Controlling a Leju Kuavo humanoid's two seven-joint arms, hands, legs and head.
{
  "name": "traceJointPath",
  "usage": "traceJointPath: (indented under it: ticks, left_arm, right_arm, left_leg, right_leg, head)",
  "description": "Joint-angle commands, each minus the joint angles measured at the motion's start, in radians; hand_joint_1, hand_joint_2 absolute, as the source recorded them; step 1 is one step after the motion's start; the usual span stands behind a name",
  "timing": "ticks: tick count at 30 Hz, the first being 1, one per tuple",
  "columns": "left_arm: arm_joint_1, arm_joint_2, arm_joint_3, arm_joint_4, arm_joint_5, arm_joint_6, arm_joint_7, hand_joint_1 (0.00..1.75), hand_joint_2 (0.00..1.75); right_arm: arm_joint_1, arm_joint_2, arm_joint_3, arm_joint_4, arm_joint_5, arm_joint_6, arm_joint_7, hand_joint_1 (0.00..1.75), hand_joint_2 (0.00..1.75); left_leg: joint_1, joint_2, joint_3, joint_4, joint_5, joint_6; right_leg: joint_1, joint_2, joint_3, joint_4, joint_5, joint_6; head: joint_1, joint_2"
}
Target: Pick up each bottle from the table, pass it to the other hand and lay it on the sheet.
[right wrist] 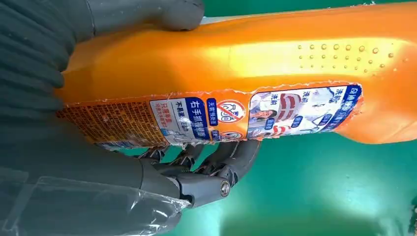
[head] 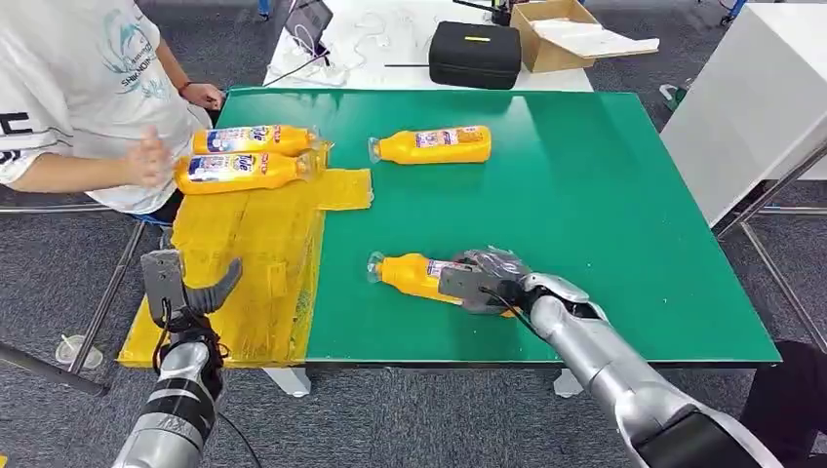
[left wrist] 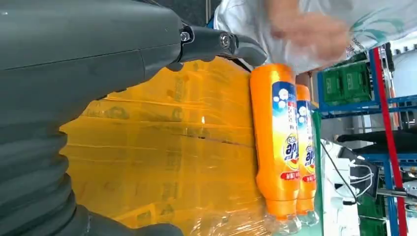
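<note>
While the right robot hand [head: 485, 280] grips the near bottle [head: 414, 275], its neck pointing nine o'clock, the left robot hand [head: 185, 289] waits open, empty, toward nine.

Head view: high, looking forward and down over the green worktop [head: 605, 195], arms entering from the lower edge. Left wrist view: turned sideways, close behind the left hand [left wrist: 74, 64], facing across the yellow sheet [left wrist: 167, 162] toward two bottles [left wrist: 282, 142]; head view shares these at upper left. Right wrist view: very close, right hand [right wrist: 147, 162] on the near bottle [right wrist: 255, 73], shared with head view's lower centre.
</note>
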Motion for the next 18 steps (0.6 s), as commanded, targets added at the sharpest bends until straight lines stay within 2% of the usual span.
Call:
traceJointPath:
  ticks: [1,12,13,14,17,18]
  left_arm:
    - [-0.035,0.003,0.007,0.070,0.004,-0.003,0.003,0.00,1.75]
    - [-0.033,0.004,0.008,0.067,0.006,-0.005,0.003,0.00,1.75]
    - [-0.030,0.003,0.011,0.065,0.010,-0.013,0.003,0.00,1.75]
    - [-0.017,-0.001,0.017,0.045,0.014,-0.024,0.003,0.00,1.75]
    - [0.022,-0.022,0.035,-0.025,0.029,-0.098,0.003,0.00,1.75]
    - [0.037,-0.031,0.033,-0.060,0.037,-0.127,0.013,0.00,1.75]
  right_arm:
    - [0.051,0.015,0.031,0.076,-0.005,0.003,0.001,1.75,1.75]
    - [0.060,0.017,0.016,0.064,-0.017,-0.018,-0.004,1.75,1.75]
    - [0.085,0.025,-0.026,0.028,-0.043,-0.082,-0.018,1.75,1.75]
    - [0.142,0.056,-0.106,-0.053,-0.065,-0.204,-0.043,1.75,1.75]
    - [0.302,0.171,-0.304,-0.374,-0.017,-0.495,-0.128,1.75,1.75]
    - [0.336,0.200,-0.349,-0.456,-0.030,-0.519,-0.125,1.75,1.75]
  left_leg:
    - [0.001,-0.002,0.002,-0.001,0.000,0.001]
    - [0.001,-0.002,0.003,-0.001,0.000,0.001]
    - [0.001,-0.001,0.003,-0.001,0.000,0.001]
    - [0.001,-0.002,0.003,-0.002,0.001,0.001]
    - [0.001,0.001,0.003,-0.001,-0.001,0.000]
    - [0.001,0.001,0.003,-0.002,-0.001,0.000]
  right_leg:
    - [0.001,-0.003,0.003,-0.002,0.000,-0.001]
    - [0.001,-0.003,0.004,-0.002,0.000,-0.001]
    - [0.001,-0.002,0.004,-0.002,0.000,-0.001]
    - [0.001,-0.003,0.005,-0.003,0.000,-0.001]
    - [0.001,0.000,0.003,-0.002,0.000,-0.001]
    - [0.001,0.000,0.003,-0.002,0.000,-0.002]
  head:
    - [0.000,0.000]
    - [0.000,0.000]
    - [0.000,0.000]
    - [0.000,0.000]
    - [0.000,0.000]
    - [0.000,0.000]
